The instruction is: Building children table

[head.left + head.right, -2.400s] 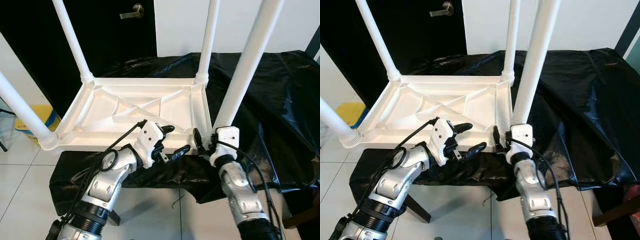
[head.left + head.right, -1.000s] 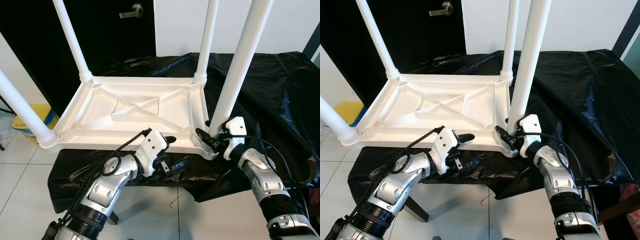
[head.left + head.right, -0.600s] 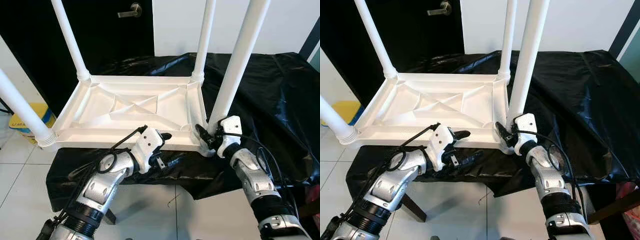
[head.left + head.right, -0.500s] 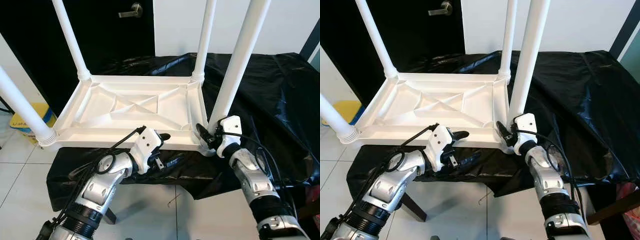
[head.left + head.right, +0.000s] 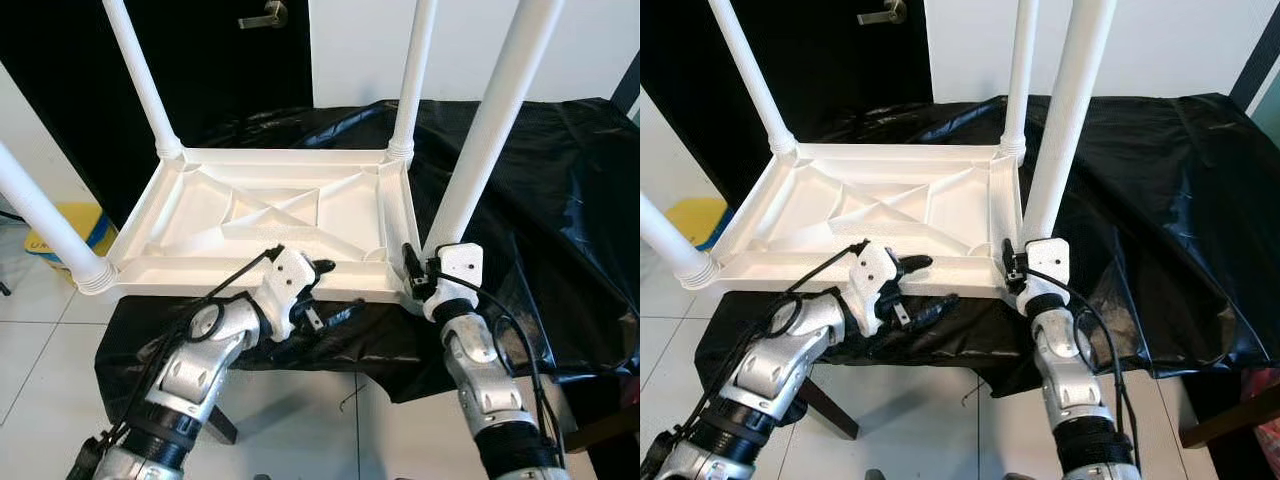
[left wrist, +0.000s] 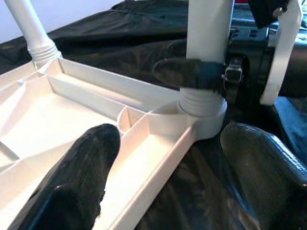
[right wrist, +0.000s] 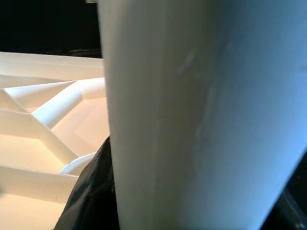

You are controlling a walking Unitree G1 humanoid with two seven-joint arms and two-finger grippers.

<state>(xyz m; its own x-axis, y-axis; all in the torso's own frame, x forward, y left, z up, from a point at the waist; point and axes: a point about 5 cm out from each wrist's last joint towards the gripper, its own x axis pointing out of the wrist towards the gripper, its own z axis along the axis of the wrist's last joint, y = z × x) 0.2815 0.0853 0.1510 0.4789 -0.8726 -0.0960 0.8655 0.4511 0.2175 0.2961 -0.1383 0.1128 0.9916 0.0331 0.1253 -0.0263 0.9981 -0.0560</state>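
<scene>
A white plastic tabletop point(image 5: 270, 215) lies upside down on a black-draped table. Four white legs stand up from its corners. My right gripper point(image 5: 418, 275) is shut on the near right leg point(image 5: 485, 140) just above its threaded socket point(image 6: 201, 112); one of its fingers point(image 6: 187, 74) crosses the leg in the left wrist view. That leg point(image 7: 192, 120) looms close in the right wrist view. My left gripper point(image 5: 325, 290) is open and straddles the tabletop's near rim, one finger above it and one below, left of that corner.
The black sheet point(image 5: 560, 200) drapes over the table and hangs off its near edge. A dark door point(image 5: 220, 60) with a lever handle point(image 5: 264, 17) stands behind. A yellow object point(image 5: 70, 235) sits on the tiled floor at the left.
My right forearm has swung in from the right to stand almost straight before the near right leg, still gripping its base. The left gripper has barely moved.
</scene>
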